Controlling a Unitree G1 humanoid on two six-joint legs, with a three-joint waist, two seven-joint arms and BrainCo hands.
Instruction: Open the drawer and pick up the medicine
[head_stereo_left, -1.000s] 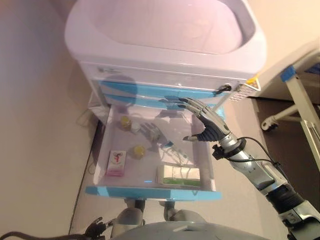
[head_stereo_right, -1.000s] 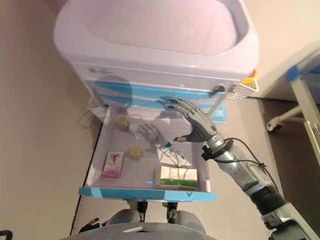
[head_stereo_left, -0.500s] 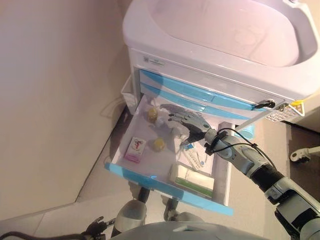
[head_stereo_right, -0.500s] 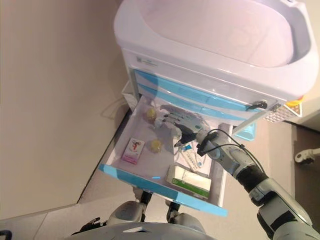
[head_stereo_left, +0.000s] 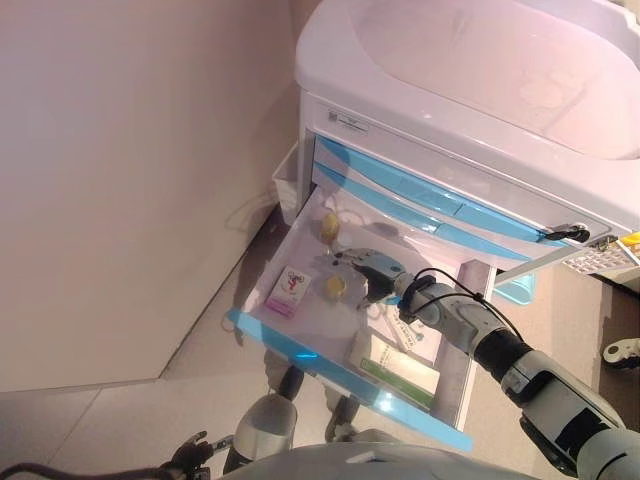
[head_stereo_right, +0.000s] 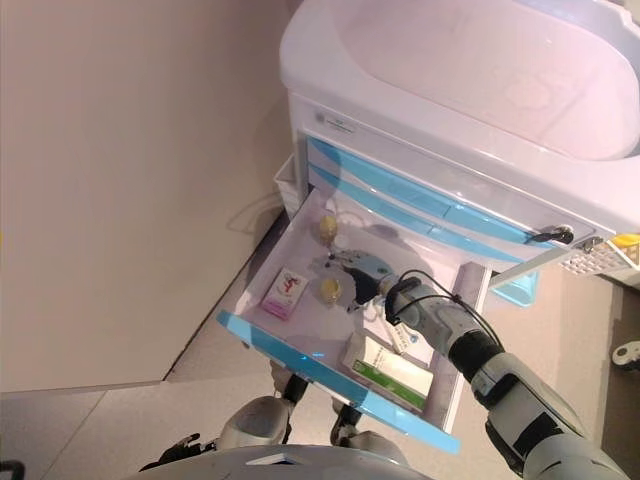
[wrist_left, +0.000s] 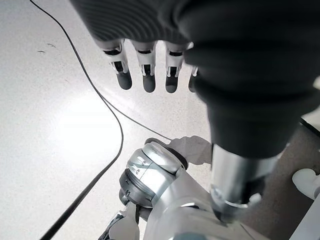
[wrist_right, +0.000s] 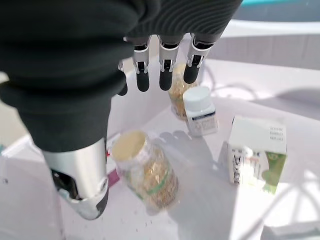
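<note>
The right hand (head_stereo_right: 361, 277) is lower and deeper in the open drawer (head_stereo_right: 300, 350) than a second ago, when it hovered high by the closed drawer fronts. Now it sits just above the drawer floor, over the yellow-capped bottle (wrist_right: 145, 172), fingers (wrist_right: 166, 70) straight and spread, thumb beside the bottle. The head camera has swung, so the cart (head_stereo_left: 470, 90) sits further right.

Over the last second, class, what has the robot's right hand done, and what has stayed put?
The right hand has come down from the closed drawer fronts into the open drawer, hovering open over the yellow-capped jar. It holds nothing. The boxes and jars haven't moved; the camera shifted.
</note>
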